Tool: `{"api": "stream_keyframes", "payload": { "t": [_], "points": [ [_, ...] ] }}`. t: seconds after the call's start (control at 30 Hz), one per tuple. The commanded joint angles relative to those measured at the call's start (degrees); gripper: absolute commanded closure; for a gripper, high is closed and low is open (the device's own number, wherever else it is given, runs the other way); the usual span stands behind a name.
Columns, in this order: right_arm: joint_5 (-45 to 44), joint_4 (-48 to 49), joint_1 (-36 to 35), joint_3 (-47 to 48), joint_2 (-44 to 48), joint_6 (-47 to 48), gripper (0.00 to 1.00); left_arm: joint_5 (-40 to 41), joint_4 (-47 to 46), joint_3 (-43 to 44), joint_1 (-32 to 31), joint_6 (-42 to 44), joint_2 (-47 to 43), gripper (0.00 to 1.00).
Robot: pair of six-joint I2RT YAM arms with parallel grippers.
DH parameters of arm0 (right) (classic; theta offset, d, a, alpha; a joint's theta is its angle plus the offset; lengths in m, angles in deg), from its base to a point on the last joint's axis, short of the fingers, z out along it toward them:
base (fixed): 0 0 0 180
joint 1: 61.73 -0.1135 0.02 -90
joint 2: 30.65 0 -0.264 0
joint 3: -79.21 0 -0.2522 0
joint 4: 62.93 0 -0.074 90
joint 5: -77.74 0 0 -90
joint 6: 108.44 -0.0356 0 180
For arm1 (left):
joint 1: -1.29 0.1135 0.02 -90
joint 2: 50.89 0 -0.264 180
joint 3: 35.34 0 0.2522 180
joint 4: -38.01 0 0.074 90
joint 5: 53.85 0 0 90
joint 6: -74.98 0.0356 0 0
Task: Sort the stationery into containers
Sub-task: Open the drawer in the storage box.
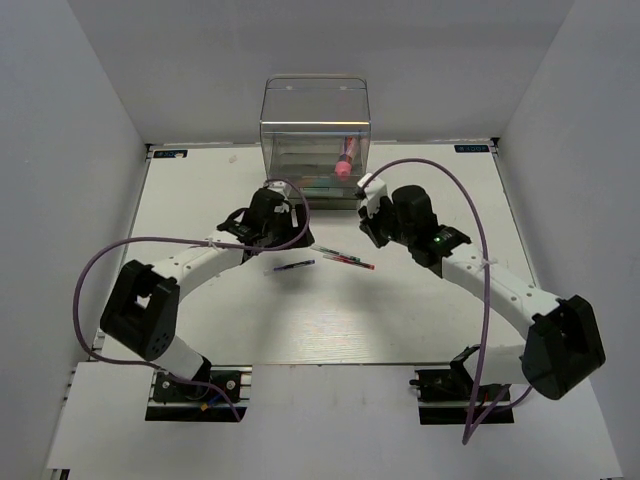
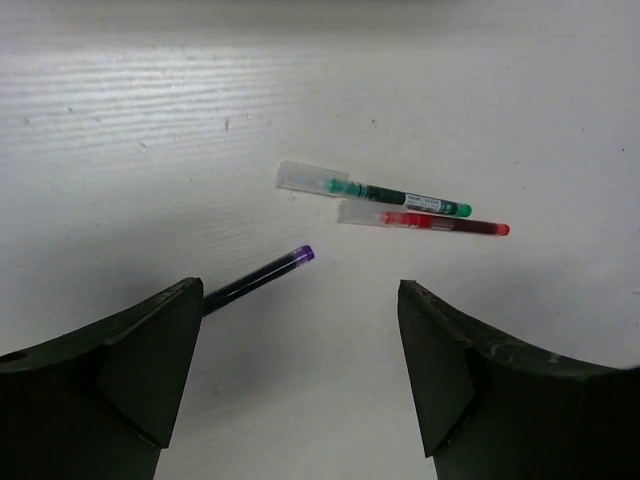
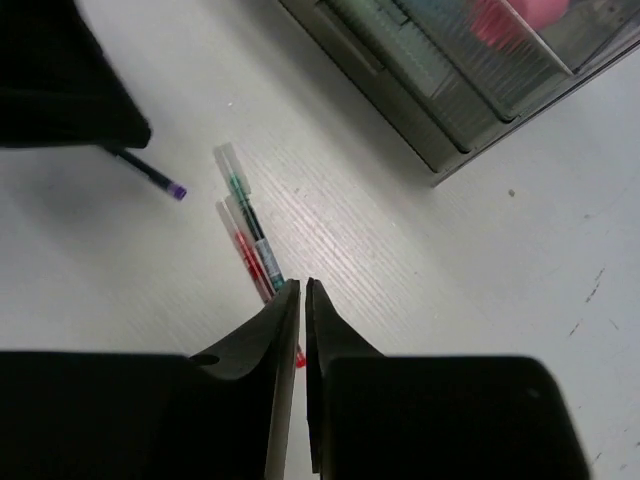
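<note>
Top external view gives you the clear plastic desk organizer [image 1: 315,125], a boxy bin over shallow greyish drawers, standing at the middle of the white table's [image 1: 400,320] far edge, with a chunky pink marker [image 1: 344,162] leaning inside it. You have three pens lying flat around the table's centre: a thin green pen with a clear cap [image 2: 400,195], a thin red pen with a clear cap [image 2: 425,221] just beside it and nearly parallel, and a dark pen with a purple tip [image 2: 262,272] apart from them toward the left edge. Your left gripper [image 2: 298,330] hangs over the purple-tipped pen, fingers spread wide and empty. Your right gripper [image 3: 302,290] sits above the green and red pair, fingers pressed almost together with only a slit between, gripping nothing
</note>
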Motion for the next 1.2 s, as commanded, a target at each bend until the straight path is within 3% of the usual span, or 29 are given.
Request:
{"api": "stream_keyframes", "payload": {
  "t": [0.0,0.1,0.23,0.3,0.47,0.73,1.0,1.17],
  "points": [
    [4.3,-0.3,0.6,-2.6,5.2,-6.8,0.90,-3.0,-2.1,-0.8,0.0,-8.9,0.3,0.14],
    [4.4,1.0,0.8,-5.1,9.3,-7.4,0.89,-4.3,-10.7,-4.2,0.0,-18.5,2.4,0.33],
    [3.7,1.7,1.5,-6.8,12.7,-7.7,0.88,-1.1,-25.3,-10.0,0.0,-27.9,4.1,0.45],
    [4.2,3.4,1.7,-7.8,14.1,-7.5,0.88,1.2,-32.1,-10.5,0.0,-30.2,6.5,0.46],
    [5.4,7.5,2.2,-12.0,16.4,-6.9,0.88,4.5,-36.4,-6.0,0.6,-33.0,13.6,0.46],
    [6.6,7.8,2.3,-12.3,16.8,-6.4,0.84,5.7,-53.6,-5.4,2.2,-38.8,22.9,0.42],
    [6.7,8.7,2.2,-13.2,17.2,-5.6,0.82,7.1,-63.7,-5.4,3.8,-40.4,27.8,0.43],
    [6.7,9.0,2.3,-13.4,16.4,-5.3,0.82,7.1,-64.7,-3.4,5.0,-41.0,29.8,0.44]
  ]
}}
